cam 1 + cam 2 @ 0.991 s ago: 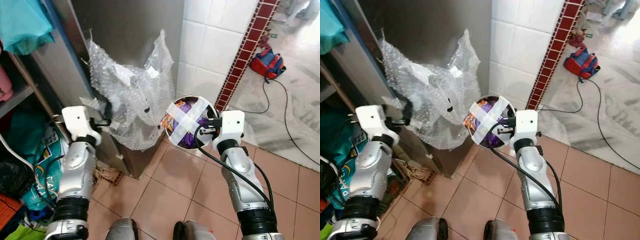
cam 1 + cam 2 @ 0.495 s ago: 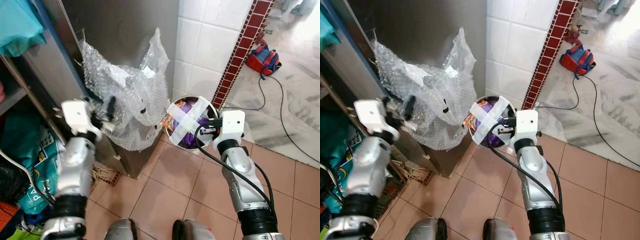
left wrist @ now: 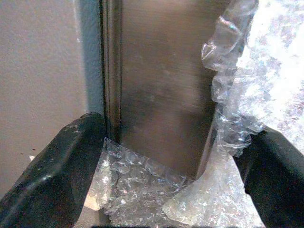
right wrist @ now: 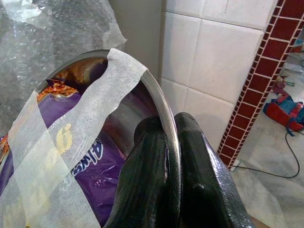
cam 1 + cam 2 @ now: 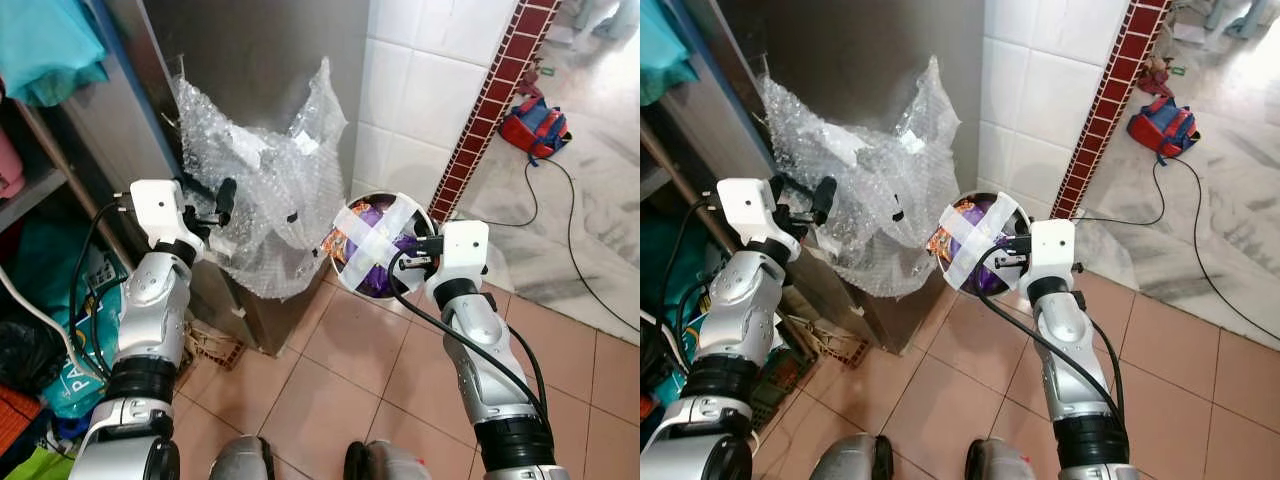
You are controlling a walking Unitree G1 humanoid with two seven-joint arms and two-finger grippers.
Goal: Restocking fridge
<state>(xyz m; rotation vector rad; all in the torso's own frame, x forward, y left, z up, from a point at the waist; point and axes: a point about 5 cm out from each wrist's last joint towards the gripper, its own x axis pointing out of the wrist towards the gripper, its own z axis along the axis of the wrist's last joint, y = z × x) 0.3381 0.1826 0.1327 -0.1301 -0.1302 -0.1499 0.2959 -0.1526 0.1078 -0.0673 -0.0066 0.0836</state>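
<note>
A steel bowl (image 5: pixel 375 245) with purple snack packets inside, crossed by white tape strips, hangs in front of me over the floor tiles. My right gripper (image 4: pixel 164 130) is shut on its rim, one finger inside and one outside. The steel fridge (image 5: pixel 250 60) stands ahead, its lower front draped in bubble wrap (image 5: pixel 265 190). My left gripper (image 5: pixel 210 200) is open at the fridge's left side. Its fingers (image 3: pixel 61 171) stand on either side of a vertical steel edge (image 3: pixel 111 71), with crumpled wrap between them.
Shelves with a teal cloth (image 5: pixel 45 45) and bags on the floor (image 5: pixel 60 340) crowd the left. A small crate (image 5: pixel 215 350) lies at the fridge's foot. A white tiled wall with a red tile strip (image 5: pixel 490 110) is on the right, with a backpack (image 5: pixel 535 125) and cable (image 5: pixel 575 230) beyond.
My left gripper has risen and moved in toward the fridge's edge and the bubble wrap. The right arm holds the bowl in the same place.
</note>
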